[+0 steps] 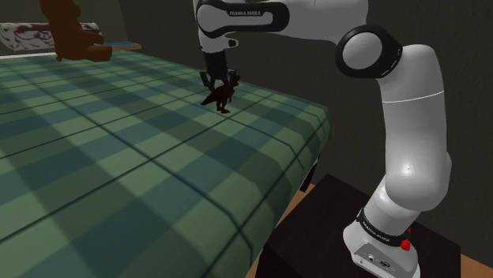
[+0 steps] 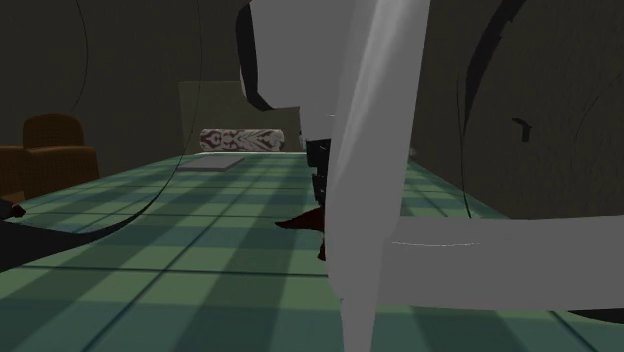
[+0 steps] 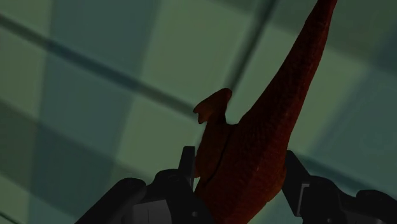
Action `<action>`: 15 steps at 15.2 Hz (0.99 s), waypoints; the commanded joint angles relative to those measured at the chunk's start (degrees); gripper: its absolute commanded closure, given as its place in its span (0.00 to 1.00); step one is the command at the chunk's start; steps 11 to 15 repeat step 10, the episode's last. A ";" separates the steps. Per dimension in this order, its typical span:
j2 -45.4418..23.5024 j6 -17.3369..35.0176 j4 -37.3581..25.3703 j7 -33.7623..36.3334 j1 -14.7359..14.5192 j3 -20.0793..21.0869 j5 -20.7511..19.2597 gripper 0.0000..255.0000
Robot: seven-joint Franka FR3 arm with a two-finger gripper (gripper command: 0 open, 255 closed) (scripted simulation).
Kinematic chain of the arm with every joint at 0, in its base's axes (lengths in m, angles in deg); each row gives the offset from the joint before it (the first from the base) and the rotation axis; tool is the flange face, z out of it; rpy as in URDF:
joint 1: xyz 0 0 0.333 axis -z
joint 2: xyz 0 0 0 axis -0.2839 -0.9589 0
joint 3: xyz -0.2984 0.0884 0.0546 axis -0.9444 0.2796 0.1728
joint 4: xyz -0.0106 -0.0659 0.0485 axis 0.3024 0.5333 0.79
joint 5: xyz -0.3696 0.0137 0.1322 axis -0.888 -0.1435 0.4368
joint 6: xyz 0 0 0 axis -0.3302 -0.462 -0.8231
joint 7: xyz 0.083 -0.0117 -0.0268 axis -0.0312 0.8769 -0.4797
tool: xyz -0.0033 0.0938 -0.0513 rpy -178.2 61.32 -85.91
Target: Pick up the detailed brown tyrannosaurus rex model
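Reddish-brown tyrannosaurus rex model (image 3: 267,127) is clamped in the end effector (image 3: 239,160), feet apparently on the green plaid bed (image 1: 118,158); only lifting is left.

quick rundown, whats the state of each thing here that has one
tyrannosaurus rex model, reddish brown, clasped at the body, tail stretching away
end effector, shut on the tyrannosaurus rex model, a finger at each flank
bedspread, green plaid, lying flat
patterned pillow, lying at the bedspread's far edge
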 commanded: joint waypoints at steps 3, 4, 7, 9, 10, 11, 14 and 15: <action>-1.24 -3.89 -5.17 -0.38 -0.82 -0.06 -0.31 1.00; -1.58 -4.87 -6.51 -0.50 -1.03 -0.09 -0.40 1.00; -2.87 -8.03 -11.01 -0.90 -1.77 -0.21 -0.76 1.00; -3.51 -9.35 -12.99 -1.07 -2.12 -0.28 -0.94 1.00; -3.51 -9.35 -12.99 -1.07 -2.12 -0.28 -0.94 1.00; -3.51 -9.35 -12.99 -1.07 -2.12 -0.28 -0.94 1.00; -3.51 -9.35 -12.99 -1.07 -2.12 -0.28 -0.94 1.00; -3.51 -9.35 -12.99 -1.07 -2.12 -0.28 -0.94 1.00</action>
